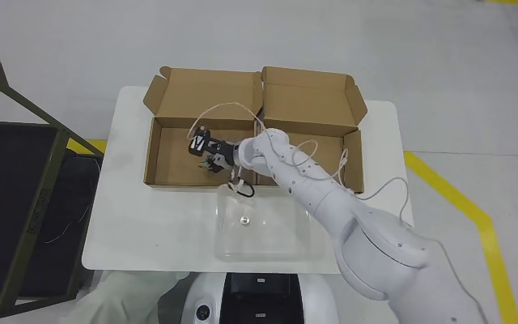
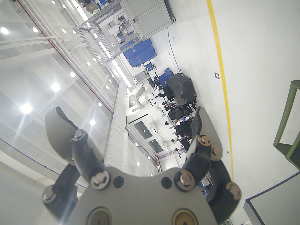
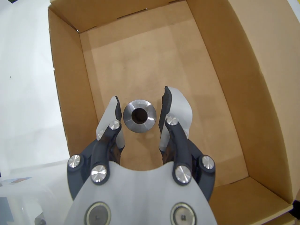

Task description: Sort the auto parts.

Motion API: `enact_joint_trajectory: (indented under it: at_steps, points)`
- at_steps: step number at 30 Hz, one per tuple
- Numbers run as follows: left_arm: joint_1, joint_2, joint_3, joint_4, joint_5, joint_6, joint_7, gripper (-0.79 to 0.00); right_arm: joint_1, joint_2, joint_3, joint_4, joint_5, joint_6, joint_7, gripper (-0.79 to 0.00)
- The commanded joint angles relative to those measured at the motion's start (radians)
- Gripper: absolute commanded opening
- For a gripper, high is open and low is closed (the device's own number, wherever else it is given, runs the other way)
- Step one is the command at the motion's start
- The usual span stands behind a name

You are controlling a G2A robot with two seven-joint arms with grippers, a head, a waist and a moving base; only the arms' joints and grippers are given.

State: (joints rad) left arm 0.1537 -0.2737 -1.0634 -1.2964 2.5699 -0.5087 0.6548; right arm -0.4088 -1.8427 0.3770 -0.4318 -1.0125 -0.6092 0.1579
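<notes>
My right gripper (image 3: 141,95) hangs above the left cardboard box (image 3: 234,47), well over its floor. Its jaws stand open around a short metal sleeve (image 3: 139,115) with a dark bore, and a narrow gap shows on each side of it. Whether the sleeve rests on the box floor I cannot tell. From above, the right gripper (image 1: 212,155) is over the right half of the left box (image 1: 174,158). My left gripper (image 2: 127,112) points sideways into the room, open, with nothing between its fingers.
A second cardboard box (image 1: 312,109) stands right beside the first, lid flap up. A clear plastic tray (image 1: 279,239) sits at the table's front with one small metal part (image 1: 244,219) in it. Loose cables arc over both boxes.
</notes>
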Motion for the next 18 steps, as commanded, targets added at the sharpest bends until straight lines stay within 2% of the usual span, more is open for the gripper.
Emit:
enact_joint_trajectory:
  at_steps: [1,10,18]
  points:
    - [0.0,0.0,0.0,0.0,0.0,0.0,0.0,0.0,0.005,0.002,0.005,-0.009,-0.009,-0.004,-0.013,-0.403]
    - [0.0,0.0,0.0,0.0,0.0,0.0,0.0,0.0,0.004,0.046,0.049,-0.099,-0.06,-0.039,-0.087,-0.363]
    - [0.0,0.0,0.0,0.0,0.0,0.0,0.0,0.0,-0.058,0.136,0.131,-0.253,-0.127,-0.037,-0.1,-0.354]
